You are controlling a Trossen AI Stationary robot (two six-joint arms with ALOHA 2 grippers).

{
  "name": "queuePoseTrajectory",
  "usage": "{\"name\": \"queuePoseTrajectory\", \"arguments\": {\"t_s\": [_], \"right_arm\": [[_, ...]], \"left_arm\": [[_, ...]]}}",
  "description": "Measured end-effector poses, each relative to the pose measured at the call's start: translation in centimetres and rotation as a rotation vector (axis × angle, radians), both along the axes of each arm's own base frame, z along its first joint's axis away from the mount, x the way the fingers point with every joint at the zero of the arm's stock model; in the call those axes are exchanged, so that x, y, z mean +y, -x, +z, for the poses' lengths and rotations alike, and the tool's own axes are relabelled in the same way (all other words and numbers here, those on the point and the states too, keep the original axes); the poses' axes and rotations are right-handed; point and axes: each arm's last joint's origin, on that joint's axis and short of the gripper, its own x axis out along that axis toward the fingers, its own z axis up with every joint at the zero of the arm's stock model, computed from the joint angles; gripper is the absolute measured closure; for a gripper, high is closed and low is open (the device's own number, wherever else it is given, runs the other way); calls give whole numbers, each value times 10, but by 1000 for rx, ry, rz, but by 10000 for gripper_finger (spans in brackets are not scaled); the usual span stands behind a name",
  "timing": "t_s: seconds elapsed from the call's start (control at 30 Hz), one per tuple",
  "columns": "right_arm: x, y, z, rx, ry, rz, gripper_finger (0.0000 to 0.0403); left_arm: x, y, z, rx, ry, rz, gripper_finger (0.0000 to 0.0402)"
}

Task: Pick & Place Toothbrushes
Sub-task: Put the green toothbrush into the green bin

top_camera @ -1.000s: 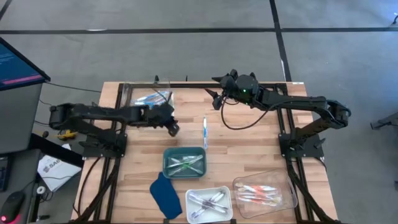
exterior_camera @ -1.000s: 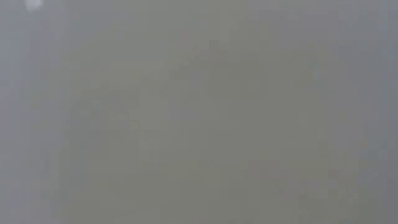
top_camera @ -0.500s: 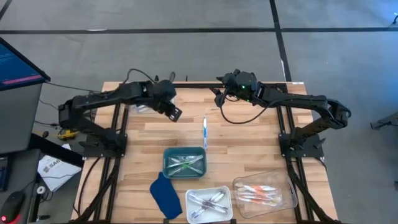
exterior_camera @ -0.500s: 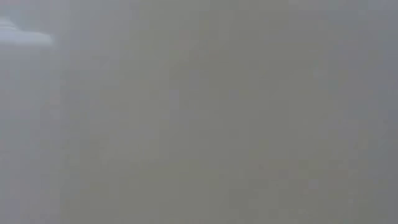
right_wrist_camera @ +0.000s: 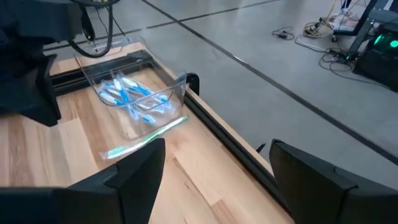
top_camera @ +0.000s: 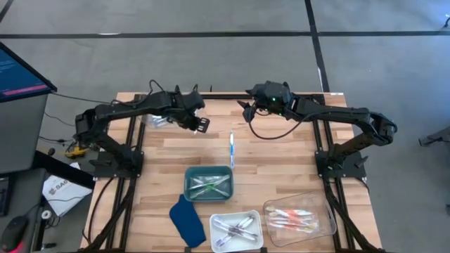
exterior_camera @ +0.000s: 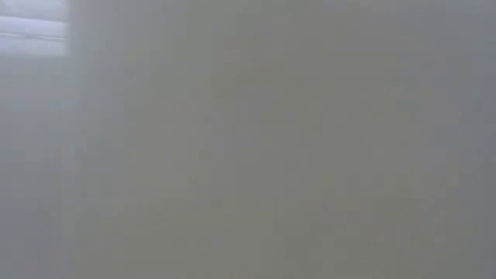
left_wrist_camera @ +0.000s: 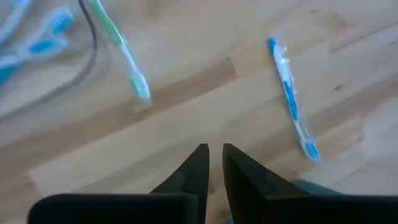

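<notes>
Lying flat on bare wood mid-table, the blue toothbrush (top_camera: 231, 148) looks light, stiff and slick, best pinched across its mid-handle. Others fill the trays (top_camera: 208, 183). The left gripper (left_wrist_camera: 211, 163) hovers nearly closed and empty; the right gripper (right_wrist_camera: 214, 171) waits wide apart, empty

Lab or workshop: grey concrete floor (top_camera: 211, 56), monitor (top_camera: 17, 74), floor cables (right_wrist_camera: 311, 37).

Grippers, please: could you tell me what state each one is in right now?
Left gripper: nearly closed, holding nothing.
Right gripper: open, holding nothing.
</notes>
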Motion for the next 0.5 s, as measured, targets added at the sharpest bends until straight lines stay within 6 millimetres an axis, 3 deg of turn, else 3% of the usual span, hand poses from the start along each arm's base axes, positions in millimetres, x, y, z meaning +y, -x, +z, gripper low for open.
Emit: {"name": "queuePoseTrajectory", "arguments": {"t_s": [0.2,0.37,0.5], "right_arm": [[4,0,-3,31,-12,13,121],[4,0,-3,32,-12,12,121],[4,0,-3,32,-12,13,121]], "left_arm": [[1,13,-26,67,81,180,372],[-1,26,-56,132,148,356,361],[2,31,-63,154,150,357,346]]}}
